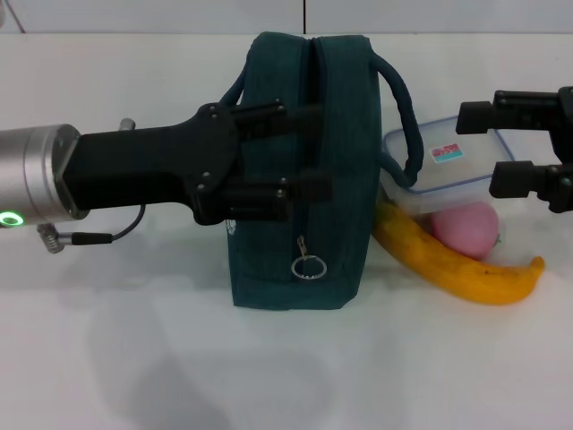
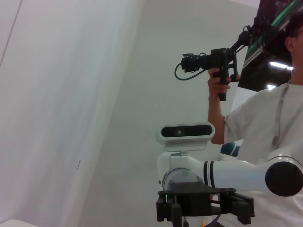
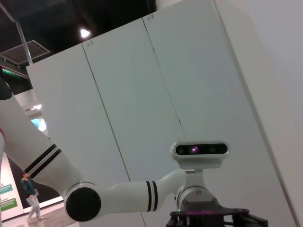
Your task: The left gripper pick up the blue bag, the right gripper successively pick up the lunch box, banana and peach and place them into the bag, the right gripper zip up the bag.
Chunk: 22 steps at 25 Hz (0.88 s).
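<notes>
Left hand (image 1: 309, 161): reaches in from the left edge of the surface (image 1: 134, 358), its two black fingers (image 1: 269, 113) laid across the near face of the bag; they are spread apart with only flat fabric between them, so it reads as released, grasping nothing.
Bag (image 1: 336, 134): dark blue-green, standing upright at the middle of the surface, zip line running along its top and down the near face.
Zip pull (image 1: 308, 262): a metal ring hanging low on the bag's near face, below the left hand's fingers.
Handle (image 1: 405, 116): loops out from the bag's right side and dips in front of the lunch box's left corner.
Lunch box (image 1: 457, 161): clear, with a lid and a small red-and-blue label, just right of the bag, toward the far right of the surface.
Banana (image 1: 452, 264): yellow, lying in front of the lunch box, one end touching the bag's lower right side, tip pointing to the right edge.
Peach (image 1: 466, 228): pink, between lunch box and banana, touching the banana.
Right hand (image 1: 474, 148): enters from the right edge, above the lunch box's right end, fingers spread and released, grasping nothing.
</notes>
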Each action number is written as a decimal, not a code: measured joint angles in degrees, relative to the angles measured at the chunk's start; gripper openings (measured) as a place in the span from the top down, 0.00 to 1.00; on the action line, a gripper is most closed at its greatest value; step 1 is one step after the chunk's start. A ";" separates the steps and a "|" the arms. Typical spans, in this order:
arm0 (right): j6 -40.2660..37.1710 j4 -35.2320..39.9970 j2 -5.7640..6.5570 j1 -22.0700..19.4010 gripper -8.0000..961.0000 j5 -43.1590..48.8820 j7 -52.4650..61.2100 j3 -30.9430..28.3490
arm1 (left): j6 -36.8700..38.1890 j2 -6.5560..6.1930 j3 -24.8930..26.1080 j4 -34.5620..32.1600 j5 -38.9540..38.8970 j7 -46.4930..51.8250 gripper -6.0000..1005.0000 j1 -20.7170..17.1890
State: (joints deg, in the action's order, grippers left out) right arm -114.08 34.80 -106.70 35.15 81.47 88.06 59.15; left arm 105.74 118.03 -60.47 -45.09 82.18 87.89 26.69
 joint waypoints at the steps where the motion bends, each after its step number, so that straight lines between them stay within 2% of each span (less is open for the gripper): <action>1: 0.00 0.00 0.00 0.00 0.20 0.00 -0.01 0.00 | 0.00 0.01 0.00 0.00 0.00 0.00 0.17 -0.10; 17: 0.00 0.00 -0.37 -0.24 0.20 0.66 -0.06 -0.03 | 0.00 0.02 0.01 -0.03 0.00 0.14 0.17 -0.30; 19: -0.06 0.00 -0.37 -0.53 0.20 0.68 -0.06 -0.23 | 0.14 -0.19 0.22 -0.83 -0.13 1.35 0.17 -0.29; 22: -0.44 0.00 -0.32 -0.86 0.20 0.71 -0.08 -0.43 | 0.25 -1.56 2.72 -4.64 -1.09 7.98 0.17 -0.06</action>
State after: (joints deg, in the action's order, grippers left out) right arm -114.52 34.80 -107.02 34.29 82.18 87.98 58.73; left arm 105.99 116.47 -57.75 -49.73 81.08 95.87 26.63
